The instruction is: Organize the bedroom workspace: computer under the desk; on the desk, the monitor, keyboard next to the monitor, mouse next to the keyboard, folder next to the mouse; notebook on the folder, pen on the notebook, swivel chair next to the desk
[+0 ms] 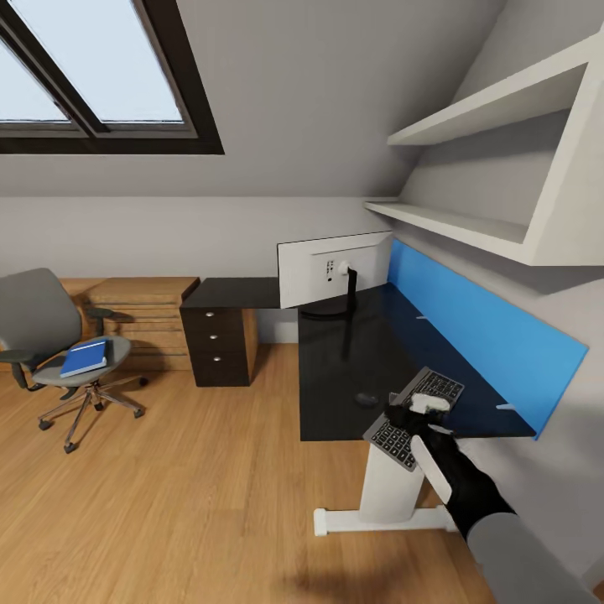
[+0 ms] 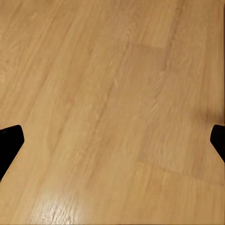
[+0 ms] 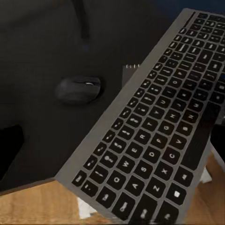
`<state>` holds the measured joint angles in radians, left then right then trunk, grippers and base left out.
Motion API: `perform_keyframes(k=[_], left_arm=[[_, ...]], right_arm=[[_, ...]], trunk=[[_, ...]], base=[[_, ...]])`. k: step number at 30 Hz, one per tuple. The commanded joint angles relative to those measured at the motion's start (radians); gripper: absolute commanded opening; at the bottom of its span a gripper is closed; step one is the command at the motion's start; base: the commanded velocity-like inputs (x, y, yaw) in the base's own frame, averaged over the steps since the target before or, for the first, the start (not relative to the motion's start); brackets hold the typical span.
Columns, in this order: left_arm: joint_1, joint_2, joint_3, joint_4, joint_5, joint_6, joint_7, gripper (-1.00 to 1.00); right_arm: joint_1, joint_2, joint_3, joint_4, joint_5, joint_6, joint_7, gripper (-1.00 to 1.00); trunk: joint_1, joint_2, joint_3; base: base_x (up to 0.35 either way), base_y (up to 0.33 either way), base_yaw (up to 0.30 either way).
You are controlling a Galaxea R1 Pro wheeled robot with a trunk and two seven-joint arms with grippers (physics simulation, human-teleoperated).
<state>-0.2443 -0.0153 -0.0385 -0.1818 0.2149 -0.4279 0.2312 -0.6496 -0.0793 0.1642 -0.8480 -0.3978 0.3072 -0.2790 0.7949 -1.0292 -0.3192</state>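
Right hand (image 1: 426, 413) in black, reaching out over the near end of the long black matte table (image 1: 361, 369) with white legs and a bright blue back panel, open above the slim keyboard (image 1: 415, 417) with dark grey keys in a thin silver-grey frame. Keyboard lying at a slant, its near end jutting past the table's front edge over the light wood plank floor (image 1: 210, 503), its far end over the tabletop toward the blue panel. Small rounded black mouse (image 1: 366, 399) resting on the table just beside the hand, on the side away from the blue panel, apart from the keyboard; same mouse (image 3: 78, 89) and keyboard (image 3: 154, 136) close in the right wrist view, with floor showing beneath the keyboard's overhanging corner. Wide flat monitor (image 1: 334, 268) with white back and thin black stand standing well beyond the hand at the table's far corner. Black three-drawer cabinet (image 1: 218, 344) under the table's far wing, light wooden drawer chest (image 1: 143, 319) past it. Swivel chair (image 1: 50, 335) with grey padded seat and metal star base well apart from the hand, across the floor, carrying the flat bright blue folder (image 1: 84, 358) on its seat. Left hand (image 2: 112, 140) over bare plank floor, dark fingertips (image 2: 9, 143) spread wide apart, nothing between them.
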Motion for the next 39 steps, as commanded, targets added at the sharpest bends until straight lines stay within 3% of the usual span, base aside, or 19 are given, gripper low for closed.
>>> perform_keyframes(k=[1,3,5,11,19,28,39], left_arm=[[-0.001,0.000,-0.005,0.000,0.005,-0.014,0.004,1.00],[-0.001,0.000,-0.005,0.001,0.005,-0.038,0.004,1.00],[-0.001,0.002,-0.006,0.004,0.005,-0.122,0.004,1.00],[0.000,0.008,-0.007,0.025,0.004,-0.208,0.004,1.00],[0.000,0.012,-0.006,0.030,0.006,-0.221,0.004,1.00],[0.000,0.012,-0.006,0.030,0.005,-0.220,0.004,1.00],[-0.001,0.011,-0.007,0.030,0.004,-0.219,0.003,1.00]], right_arm=[[-0.005,0.007,0.036,0.019,-0.008,0.009,-0.010,1.00],[-0.008,0.023,0.070,0.061,-0.007,0.013,-0.009,1.00],[-0.010,0.047,0.104,0.104,0.005,0.015,-0.009,1.00],[-0.011,0.059,0.123,0.118,0.033,0.012,-0.006,1.00],[-0.012,0.063,0.123,0.120,0.032,0.009,-0.005,1.00],[-0.012,0.093,0.120,0.123,0.038,0.008,-0.007,1.00],[-0.012,0.088,0.118,0.126,0.042,-0.001,-0.002,1.00]], trunk=[[0.000,-0.001,-0.001],[0.000,-0.001,-0.001],[0.000,-0.001,-0.001],[0.000,-0.001,-0.001],[0.000,-0.001,-0.001],[0.000,-0.001,-0.002],[0.000,-0.001,-0.005]], base=[[0.000,0.000,0.000],[0.000,0.000,0.000],[0.000,0.000,0.000],[0.000,0.000,0.000],[0.051,0.000,0.000],[0.294,0.000,0.133],[0.285,0.000,0.144]])
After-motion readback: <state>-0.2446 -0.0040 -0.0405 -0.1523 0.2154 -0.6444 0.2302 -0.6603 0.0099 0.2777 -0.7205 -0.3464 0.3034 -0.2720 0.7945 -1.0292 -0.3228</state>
